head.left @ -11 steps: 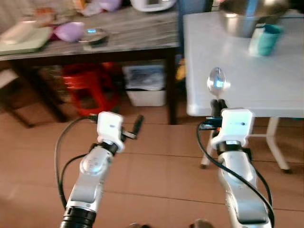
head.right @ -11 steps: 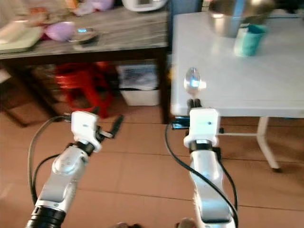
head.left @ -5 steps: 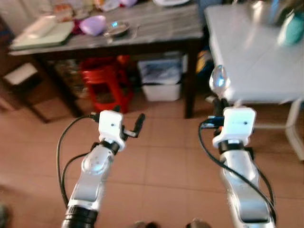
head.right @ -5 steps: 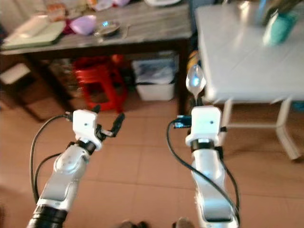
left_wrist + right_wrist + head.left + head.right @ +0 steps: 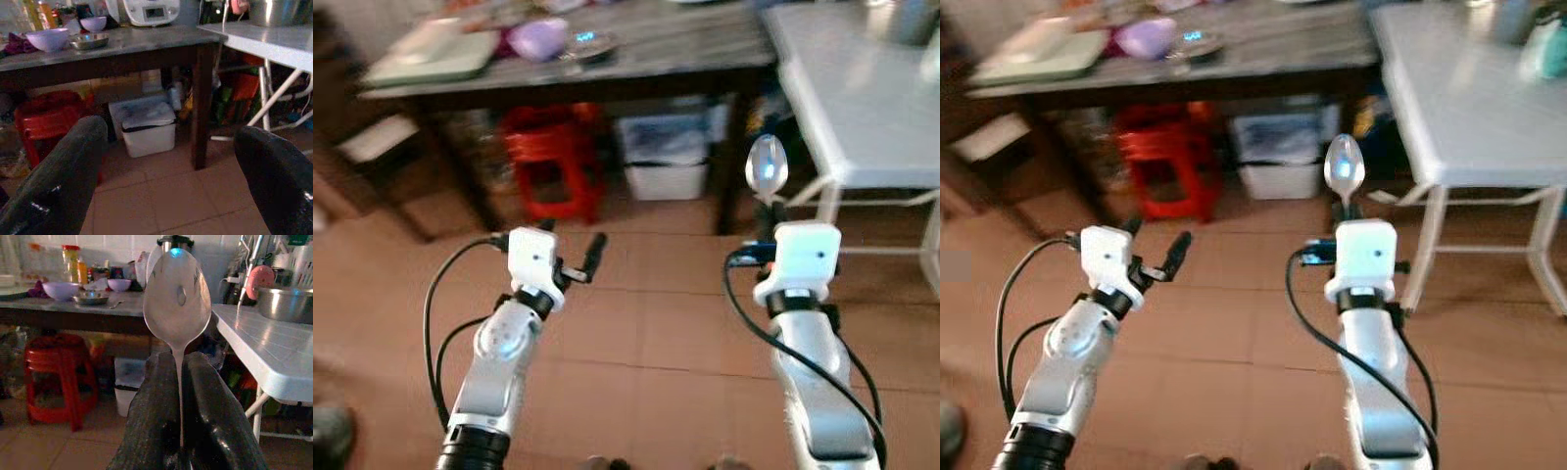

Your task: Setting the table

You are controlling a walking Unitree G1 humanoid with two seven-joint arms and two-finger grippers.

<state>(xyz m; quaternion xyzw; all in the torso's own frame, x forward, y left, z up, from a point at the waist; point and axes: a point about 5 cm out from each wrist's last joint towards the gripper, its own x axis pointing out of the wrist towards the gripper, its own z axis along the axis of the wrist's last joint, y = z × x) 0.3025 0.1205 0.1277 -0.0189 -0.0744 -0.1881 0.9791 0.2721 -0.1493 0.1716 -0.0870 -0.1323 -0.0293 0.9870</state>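
Note:
A shiny metal spoon (image 5: 766,166) stands upright, bowl up, with my right gripper (image 5: 766,208) shut on its handle; the right wrist view has the spoon (image 5: 177,298) rising from between the two black fingers (image 5: 151,416). The right gripper hovers over the tiled floor, short of the white table (image 5: 862,108) at the right. My left gripper (image 5: 576,257) is open and holds nothing, out over the floor; its fingers (image 5: 58,176) frame the left wrist view. A dark table with a grey top (image 5: 685,44) stands ahead, carrying a purple bowl (image 5: 538,39) and a small metal dish (image 5: 590,43).
Under the dark table are a red plastic stool (image 5: 553,162) and a white bin (image 5: 666,166). A pale green tray (image 5: 431,59) lies at that table's left end. A big steel bowl (image 5: 286,303) sits on the white table. Brown tiled floor (image 5: 646,323) lies open around both arms.
The camera has swung left and back: both tables have slid to the right and up in the picture. The arms keep their pose, the spoon still upright in the right gripper.

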